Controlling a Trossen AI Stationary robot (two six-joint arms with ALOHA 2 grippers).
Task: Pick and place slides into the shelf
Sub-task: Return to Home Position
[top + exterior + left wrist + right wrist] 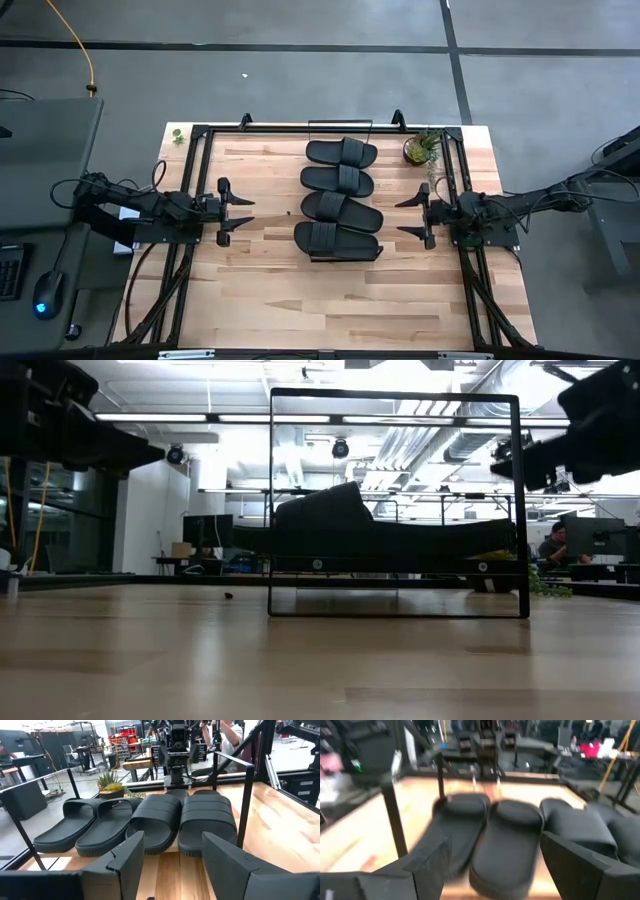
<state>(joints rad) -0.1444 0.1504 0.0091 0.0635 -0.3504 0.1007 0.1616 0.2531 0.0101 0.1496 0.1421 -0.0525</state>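
Four slides [340, 208] in a row on the shelf [344, 258], side by side, each touching the next. Sits at the middle of the wooden table [270, 290]. On the left side of the row, well apart from it: left gripper [245, 215], fingers spread, nothing between them. Points toward the slides. On the right side, likewise apart: right gripper [405, 217], fingers spread too, holding nothing. Faces the left one across the shelf. Near the end slide, on the right arm's side: small potted plant [422, 148].

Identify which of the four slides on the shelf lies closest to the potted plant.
The end slide, topmost in the high view, beside the plant; the other three lie farther off.
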